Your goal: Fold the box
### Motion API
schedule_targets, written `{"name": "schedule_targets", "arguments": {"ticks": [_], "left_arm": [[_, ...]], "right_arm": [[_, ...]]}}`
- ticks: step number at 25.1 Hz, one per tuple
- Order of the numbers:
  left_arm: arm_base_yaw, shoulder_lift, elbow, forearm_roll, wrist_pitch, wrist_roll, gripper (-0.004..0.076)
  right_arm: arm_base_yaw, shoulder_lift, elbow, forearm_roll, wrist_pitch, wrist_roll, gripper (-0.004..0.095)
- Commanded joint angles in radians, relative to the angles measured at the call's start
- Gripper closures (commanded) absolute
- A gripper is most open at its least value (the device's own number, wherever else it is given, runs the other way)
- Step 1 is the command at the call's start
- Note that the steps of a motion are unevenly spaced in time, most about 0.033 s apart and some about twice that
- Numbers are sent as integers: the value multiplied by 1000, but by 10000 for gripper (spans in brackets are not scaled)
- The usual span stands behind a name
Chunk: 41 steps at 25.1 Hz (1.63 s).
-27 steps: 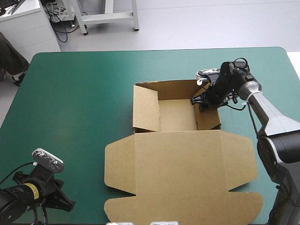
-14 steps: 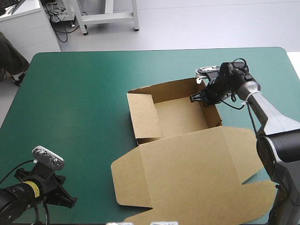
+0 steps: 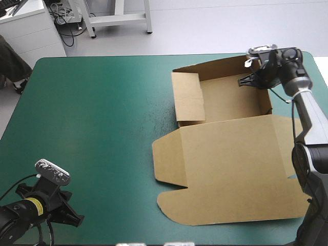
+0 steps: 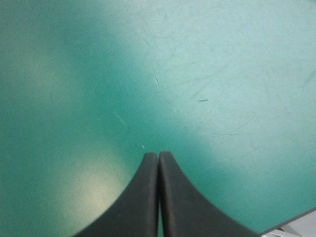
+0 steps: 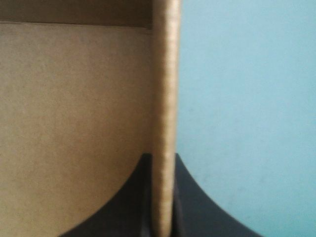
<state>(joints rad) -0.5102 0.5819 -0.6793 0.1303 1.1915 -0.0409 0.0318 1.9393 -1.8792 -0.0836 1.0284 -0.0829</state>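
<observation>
The box (image 3: 230, 154) is a cut sheet of plain brown board, matte and creased along straight fold lines, and it lies in the right half of the frame in the high view. Its far part forms a shallow open tray (image 3: 230, 100) in the upper right, with thin walls raised. A squarish flap (image 3: 188, 97) leans inward on the tray's left side. The lid (image 3: 230, 169) lies flat toward the lower right, broad, with side flaps that have rounded corners.

The right pincer (image 3: 254, 79) is clenched on the tray's right wall (image 5: 165, 98) near the far corner. In the right wrist view, the wall's ribbed cut edge stands between the black fingers (image 5: 197, 197), with the brown floor on one side and the teal-green cover on the other. The right arm crosses above the lid's right margin and hides part of it.

The left pincer (image 4: 158, 155) sits in the lower left of the high view, well apart from the box. Its fingers are pressed together into one pointed arch and grasp nothing. Under it the smooth tabletop (image 3: 92, 128) shows fine pale scratches.
</observation>
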Motion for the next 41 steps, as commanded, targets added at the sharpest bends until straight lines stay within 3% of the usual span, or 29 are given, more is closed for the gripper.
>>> {"name": "schedule_targets", "arguments": {"ticks": [1, 6, 9, 15, 18, 25, 27, 36, 38, 41], "left_arm": [[-1, 3, -24, 13, -26, -11, 756], [-1, 3, -24, 20, -7, -11, 756], [-1, 3, -24, 32, -7, -11, 756], [-1, 3, -24, 41, 29, -11, 756], [-1, 3, -24, 43, 38, -11, 756], [-1, 3, -24, 43, 38, -11, 756], [-1, 3, -24, 43, 38, -11, 756], [-1, 3, -24, 43, 33, -27, 756], [-1, 3, -24, 43, 21, -27, 756], [-1, 3, -24, 43, 3, -35, 756]], "right_arm": [[-114, -57, -56, -17, -41, 4, 931], [-337, -57, -53, -10, -43, 4, 931], [-465, -57, -51, 84, -41, 6, 931], [-558, -5, -51, 89, -13, 15, 912], [-565, 25, -51, 89, -3, 1, 742], [-565, 32, -65, 84, -1, -1, 184], [-565, 32, -83, 78, 23, -3, 108], [-565, 20, -269, 145, 219, -58, 131], [-565, -2, -277, 186, 219, -59, 185], [-564, -45, -277, 272, 219, -104, 359]]}}
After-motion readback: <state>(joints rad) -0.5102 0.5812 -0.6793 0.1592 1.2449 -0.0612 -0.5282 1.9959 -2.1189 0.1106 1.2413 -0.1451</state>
